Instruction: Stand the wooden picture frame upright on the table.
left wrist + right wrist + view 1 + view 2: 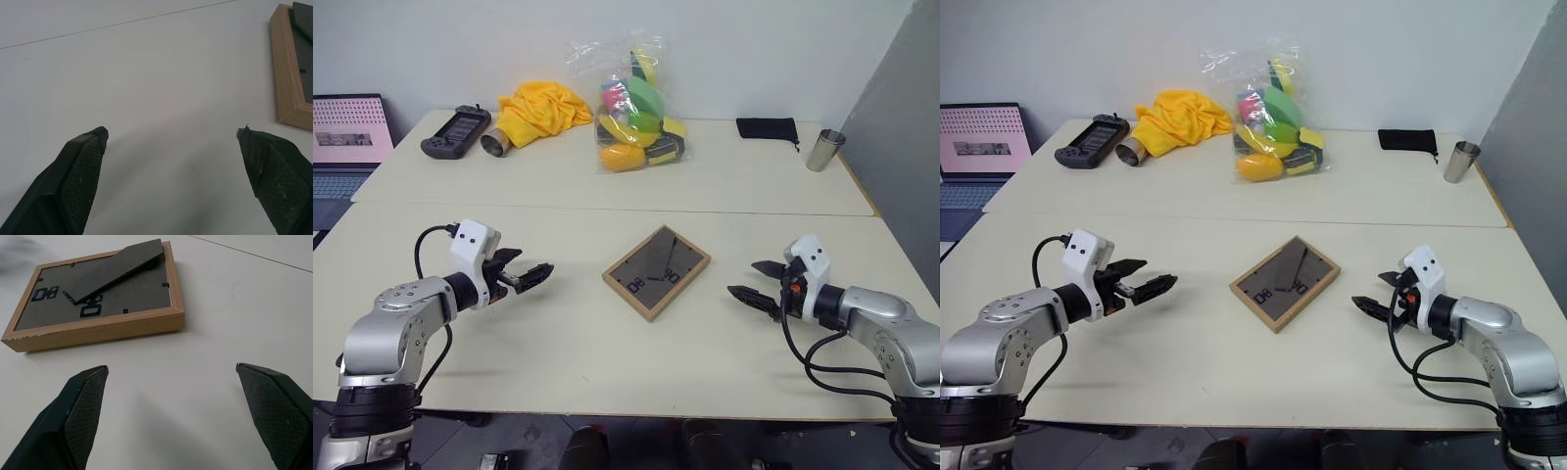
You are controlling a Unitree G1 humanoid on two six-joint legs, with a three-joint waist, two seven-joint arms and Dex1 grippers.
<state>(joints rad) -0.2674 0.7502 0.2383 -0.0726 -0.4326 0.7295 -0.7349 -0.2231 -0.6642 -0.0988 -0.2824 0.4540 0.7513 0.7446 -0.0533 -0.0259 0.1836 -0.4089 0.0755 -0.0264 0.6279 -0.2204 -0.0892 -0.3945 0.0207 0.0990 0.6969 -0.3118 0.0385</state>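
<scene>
- Wooden picture frame lying flat, face down, on the worktop, turned diamond-wise, dark back panel up, easel stand slightly raised off the back.
- Left tool to the left of the frame, well apart from it, fingers spread wide, holding nothing, hovering just above the worktop, pointing toward the frame.
- Right tool to the right of the frame, near but not touching, fingers spread wide, empty, pointing toward the frame.
- Right wrist view: frame's light-wood edge ahead of both fingers, clear gap between.
- Left wrist view: only a corner of the frame at the side, beyond one finger.
- Beyond the frame, far side of the worktop: clear bag of coloured toys, yellow cloth, black handheld controller, metal cylinder lying beside the cloth.
- Far right of the frame: black pouch, upright metal cup.
- Far left of the frame: open laptop.
</scene>
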